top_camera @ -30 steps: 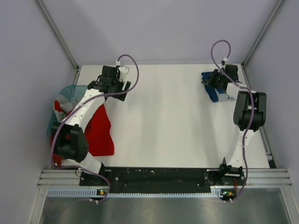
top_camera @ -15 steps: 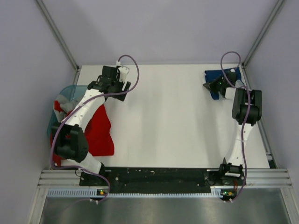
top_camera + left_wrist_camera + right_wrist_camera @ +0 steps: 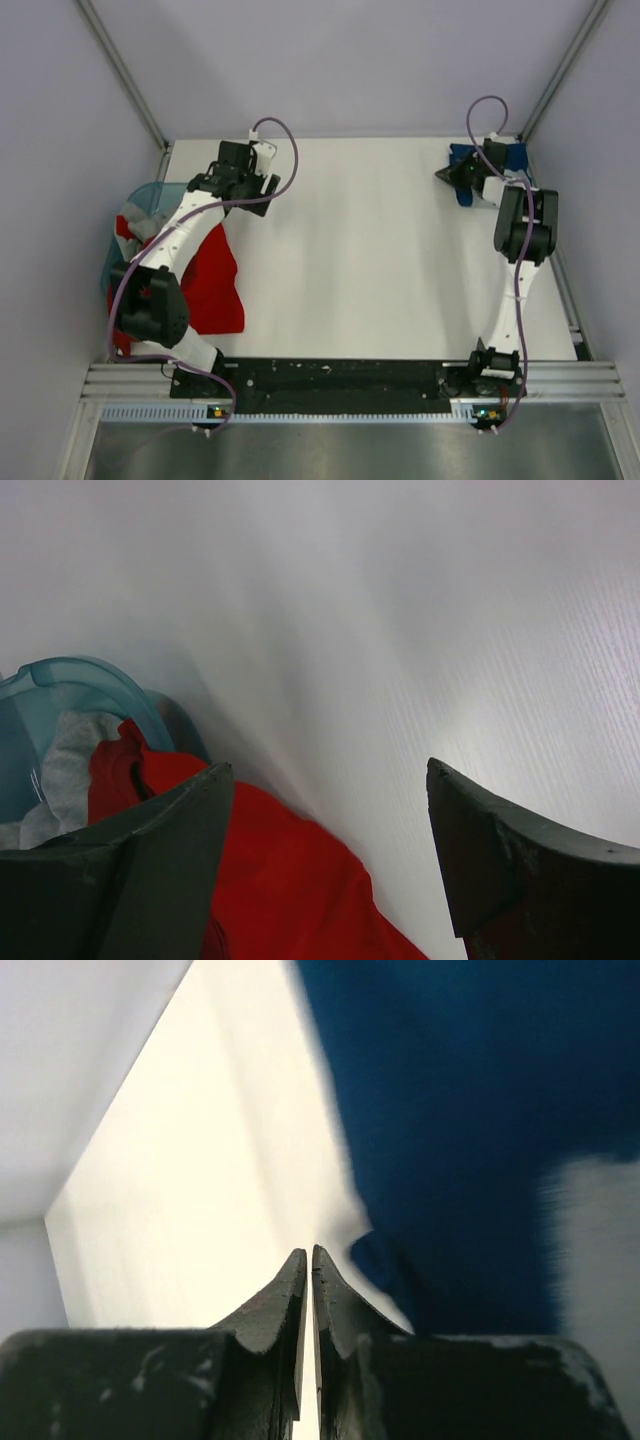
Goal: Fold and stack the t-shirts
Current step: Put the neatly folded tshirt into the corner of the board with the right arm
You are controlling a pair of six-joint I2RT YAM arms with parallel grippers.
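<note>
Blue cloth fills the right side of the right wrist view: it is the dark navy-blue soft t-shirt [image 3: 480,1110], and it lies just to the right of the right gripper [image 3: 308,1258]. We see that gripper's two black jaws pressed together, with only a thin line between them and no cloth in that line. A small fold of the blue shirt sits right beside the tips, but we cannot tell if it touches them. A pale patch at the right edge of that view is too blurry for us to make out. From above, the navy shirt [image 3: 462,192] is folded flat at the far right corner of the flat white table [image 3: 350,250], and the right gripper [image 3: 448,177] is at its left edge. On the other side, the left gripper [image 3: 330,775] has its jaws wide apart, and we see table and part of the red shirt between them. The bright red soft t-shirt [image 3: 290,890] lies below and to the left of those jaws. From above, the red shirt [image 3: 215,280] is spread on the table's left side, partly under the left arm, and the left gripper [image 3: 238,172] is past it, near the far edge. One end of the red shirt reaches into the see-through teal plastic basket [image 3: 90,672], where the crumpled grey-white t-shirt [image 3: 62,765] lies too.
</note>
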